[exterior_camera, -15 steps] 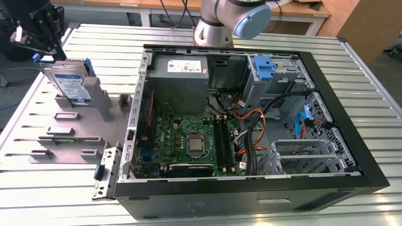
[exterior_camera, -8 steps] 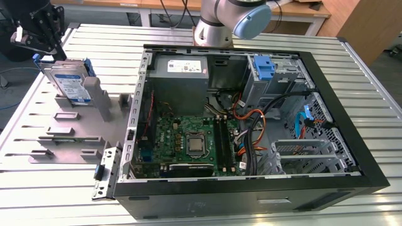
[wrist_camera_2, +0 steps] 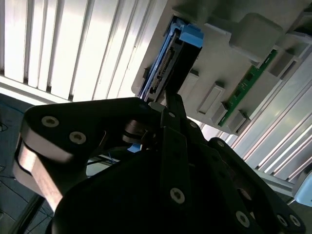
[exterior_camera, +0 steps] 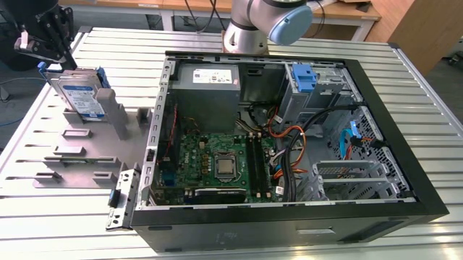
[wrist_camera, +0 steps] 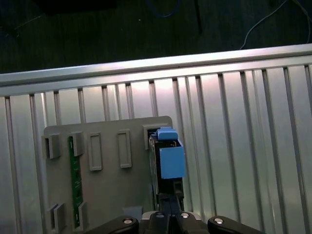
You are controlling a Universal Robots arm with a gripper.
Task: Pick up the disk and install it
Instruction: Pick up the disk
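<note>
The disk (exterior_camera: pixel 78 96) stands on edge in a grey holder (exterior_camera: pixel 87 162) on the slatted table, at the exterior view's left. It is silver with a white-and-blue label and blue rails. My black gripper (exterior_camera: pixel 64 57) hangs just above and behind the disk's top edge, apart from it. In both wrist views the disk (wrist_camera_2: pixel 165 63) (wrist_camera: pixel 168 161) lies straight ahead of the gripper (wrist_camera_2: pixel 168 97) (wrist_camera: pixel 168 212). The fingers sit pressed together with nothing between them. The fingertips are close to the disk's connector end.
An open black computer case (exterior_camera: pixel 405 162) lies in the middle of the table. It holds a grey power supply (exterior_camera: pixel 206 81), a motherboard (exterior_camera: pixel 217 162) and a drive bay with a blue bracket (exterior_camera: pixel 305 78). A green memory stick (wrist_camera: pixel 74 180) sits in the holder. The arm's base (exterior_camera: pixel 261 24) stands behind the case.
</note>
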